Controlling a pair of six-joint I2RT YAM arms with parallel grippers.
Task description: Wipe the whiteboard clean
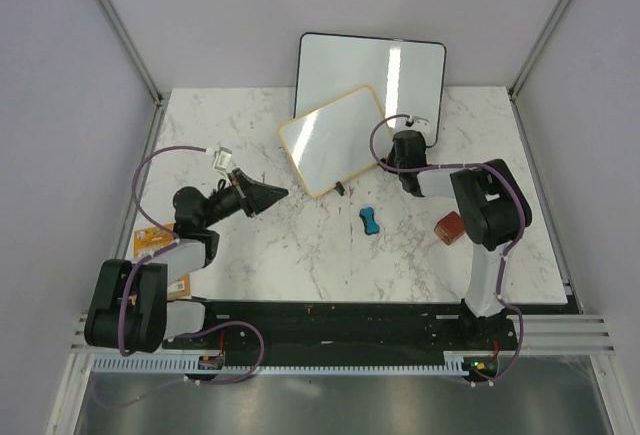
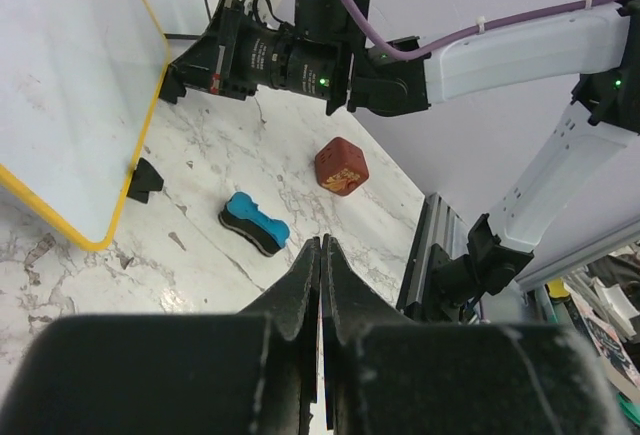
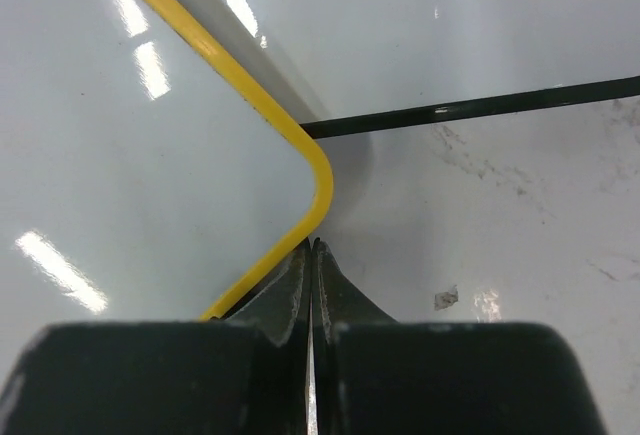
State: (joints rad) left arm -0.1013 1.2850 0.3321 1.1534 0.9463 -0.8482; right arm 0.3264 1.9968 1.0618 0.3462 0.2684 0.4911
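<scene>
**A:** Marble tabletop [image 1: 300,255], and both pincers are pinched fully closed, empty.

**B:** And the right pincer [image 3: 311,248] sits right at a rounded corner of the whiteboard [image 1: 335,140]; the left pincer [image 2: 320,248] is well apart, board ahead-left of it.

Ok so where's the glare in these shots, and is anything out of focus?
Top external view: a bright glare streak on the large black-framed white board, the small yellow-framed whiteboard washed pale. Right wrist view: light reflections streak both boards; the right end effector blurred at its base. Left wrist view: no strong glare, the left end effector soft up close.
</scene>
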